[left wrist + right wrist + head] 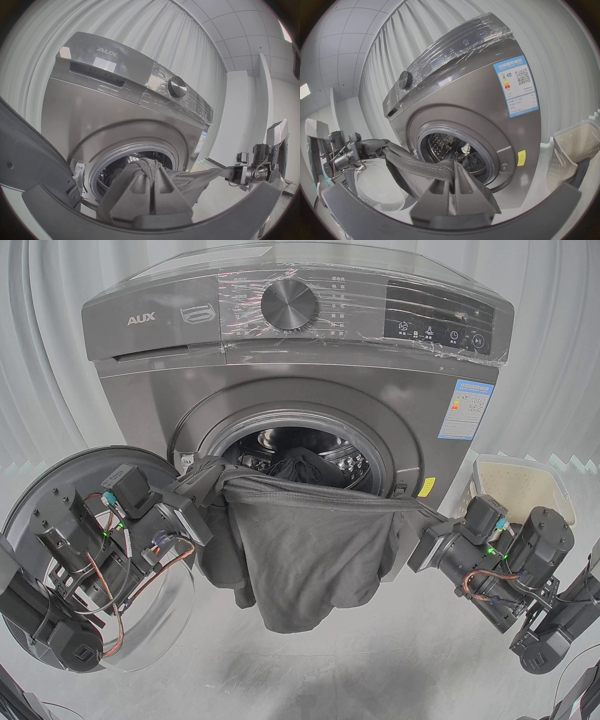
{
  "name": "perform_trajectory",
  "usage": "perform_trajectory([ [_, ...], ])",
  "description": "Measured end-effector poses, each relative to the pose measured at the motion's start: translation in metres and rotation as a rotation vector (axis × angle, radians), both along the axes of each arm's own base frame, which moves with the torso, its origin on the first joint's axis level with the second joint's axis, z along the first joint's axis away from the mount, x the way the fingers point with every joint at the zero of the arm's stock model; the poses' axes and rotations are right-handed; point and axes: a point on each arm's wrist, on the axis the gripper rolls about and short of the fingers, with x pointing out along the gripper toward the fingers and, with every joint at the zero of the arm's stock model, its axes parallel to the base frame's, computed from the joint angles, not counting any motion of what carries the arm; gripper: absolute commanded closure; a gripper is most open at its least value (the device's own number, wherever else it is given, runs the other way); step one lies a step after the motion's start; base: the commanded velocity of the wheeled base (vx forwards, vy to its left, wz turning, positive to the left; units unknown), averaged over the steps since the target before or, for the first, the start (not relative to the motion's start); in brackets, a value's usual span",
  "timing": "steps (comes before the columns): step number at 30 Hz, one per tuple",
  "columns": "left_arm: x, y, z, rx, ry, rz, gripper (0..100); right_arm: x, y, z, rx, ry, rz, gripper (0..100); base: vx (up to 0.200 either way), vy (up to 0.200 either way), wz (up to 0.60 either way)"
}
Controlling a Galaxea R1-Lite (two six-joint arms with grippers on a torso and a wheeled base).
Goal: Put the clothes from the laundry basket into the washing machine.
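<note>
Washer (294,384) seen front-on, door (56,490) swung open to the left and standing behind the left arm. Drum mouth is open. A dark bundle (306,466) lies inside, low in the opening.

Garment (306,552): dark grey, spread wide between the two grippers, in front of the drum mouth and outside it. Its top edge is pulled taut and almost level, running across the lower lip of the opening. The rest hangs loose in folds before the washer's lower front panel, with a longer fold drooping on the left side.

Left gripper (206,474): fingers clenched on the garment's upper left corner. The cloth is bunched and wrapped over the fingertips, as the left wrist view shows. It sits just beside the hinge side of the opening.

Right gripper (428,510): fingers pinched together on the upper right corner, where the cloth narrows to a thin drawn strip. It sits near the latch side of the opening, a little lower than the left gripper.

Basket (519,487): cream, perforated walls, on the floor to the right of the washer, behind the right arm, apart from the garment
</note>
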Motion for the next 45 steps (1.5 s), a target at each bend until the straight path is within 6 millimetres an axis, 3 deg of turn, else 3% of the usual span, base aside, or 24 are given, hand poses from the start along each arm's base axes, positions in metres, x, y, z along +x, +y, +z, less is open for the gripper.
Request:
perform_trajectory([
  [5,0.003,-0.002,0.000,-0.001,-0.001,-0.004,100,-0.005,0.002,-0.016,-0.037,0.056,0.014,0,0.000,0.000,0.00],
  [13,0.014,-0.013,0.001,-0.008,-0.016,-0.014,100,-0.024,0.005,-0.065,-0.173,0.238,0.076,0,0.000,0.000,0.00],
  [18,0.021,-0.020,0.000,-0.009,-0.020,-0.021,100,-0.027,0.012,-0.083,-0.216,0.292,0.104,0,0.000,0.000,0.00],
  [28,0.024,-0.028,0.000,-0.012,-0.026,-0.039,100,0.007,0.038,-0.089,-0.181,0.241,0.125,0,0.000,0.000,0.00],
  [45,0.022,-0.039,0.002,-0.019,-0.039,-0.073,100,0.064,0.056,-0.111,-0.190,0.191,0.068,0,0.000,0.000,0.00],
])
